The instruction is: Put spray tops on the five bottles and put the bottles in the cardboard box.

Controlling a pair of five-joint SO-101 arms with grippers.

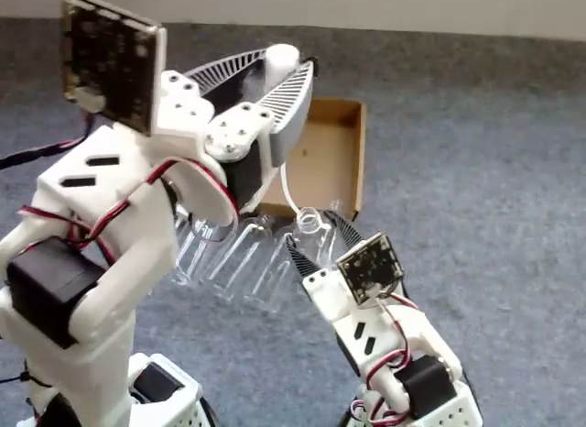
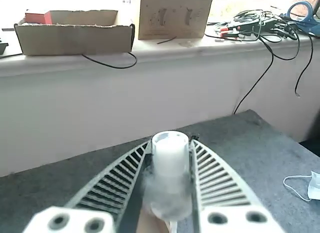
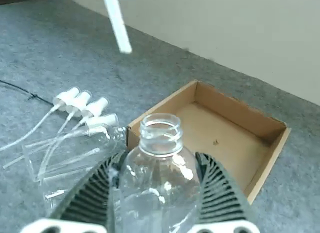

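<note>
My left gripper (image 1: 282, 68) is raised above the near edge of the cardboard box (image 1: 337, 161) and is shut on a white spray top (image 2: 170, 155). The top's thin tube (image 3: 117, 23) hangs down toward the open neck of a clear bottle (image 3: 160, 135). My right gripper (image 3: 159, 165) is shut on that bottle and holds it upright just in front of the box (image 3: 225, 128). The same bottle (image 1: 311, 221) stands between the two arms, with the right gripper (image 1: 316, 239) around its body.
Several clear bottles (image 1: 229, 257) lie side by side on the grey carpet, left of the held bottle. White spray tops (image 3: 80, 100) lie by their necks. Another spray top with its tube (image 2: 314, 185) lies on the carpet. The box's inside is bare.
</note>
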